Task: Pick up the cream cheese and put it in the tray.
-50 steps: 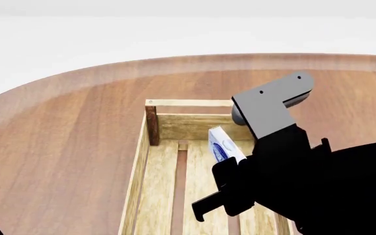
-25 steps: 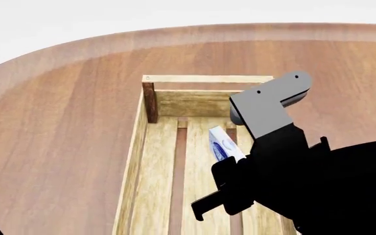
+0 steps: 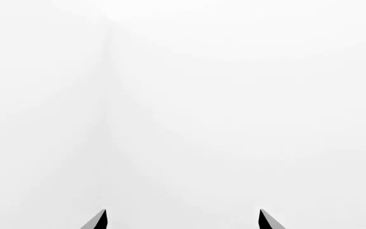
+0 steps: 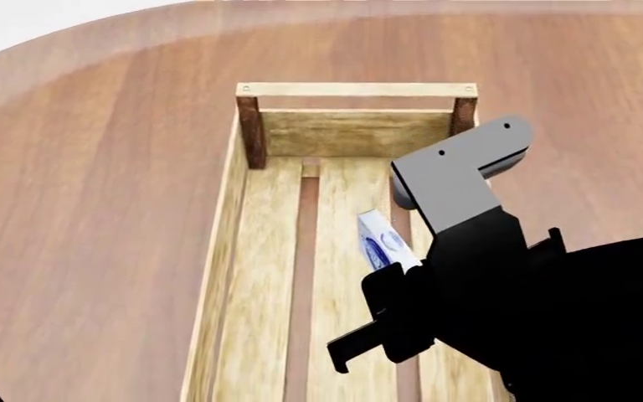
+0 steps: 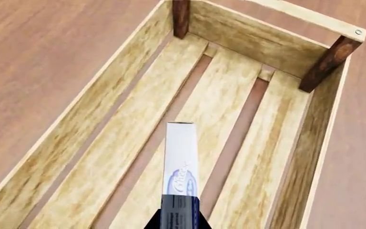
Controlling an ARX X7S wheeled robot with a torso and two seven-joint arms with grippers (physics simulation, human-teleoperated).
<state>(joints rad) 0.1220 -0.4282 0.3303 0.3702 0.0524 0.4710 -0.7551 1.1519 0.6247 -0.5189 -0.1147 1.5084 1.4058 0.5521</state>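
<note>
My right tool [image 5: 178,220] pinches the cream cheese [image 5: 181,160] edge-up over the tray [image 4: 257,251] slats, pointing toward twelve o'clock; left tool [image 3: 181,220] apparently spread, holding nothing, view poor.

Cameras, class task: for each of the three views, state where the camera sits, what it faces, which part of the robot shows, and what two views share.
Head view: from the robot's head, looking down at the table and tray; the right end effector holds the cream cheese.
Right wrist view: near that end effector, facing into the tray; box ahead.
Left wrist view: faces blank white; only the left end effector tips show.
Shared: head and right wrist views both show tray and box.
</note>
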